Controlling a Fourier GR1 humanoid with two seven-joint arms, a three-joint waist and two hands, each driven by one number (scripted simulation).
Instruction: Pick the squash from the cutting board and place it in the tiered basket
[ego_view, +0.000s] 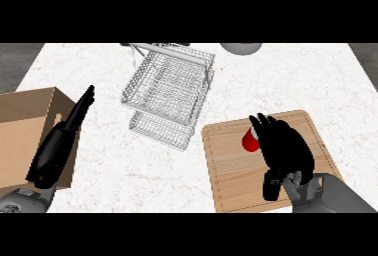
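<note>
A wooden cutting board (236, 185) lies at the lower right of the white counter. On its upper part lies the squash (249, 142), showing as a red piece with a pale edge; most of it is hidden. My right hand (286, 150) hovers flat over it, fingers straight and pointing away from me, covering the squash's right side. I cannot tell whether the hand touches it. The wire tiered basket (171, 87) stands up and to the left of the board, with a lower tier (161, 131) toward me. My left hand (63, 137) rests open at the far left.
A brown cardboard box (22, 130) sits under my left hand at the counter's left edge. A grey bowl (241, 48) shows at the counter's far edge, right of the basket. White counter lies between basket and board.
</note>
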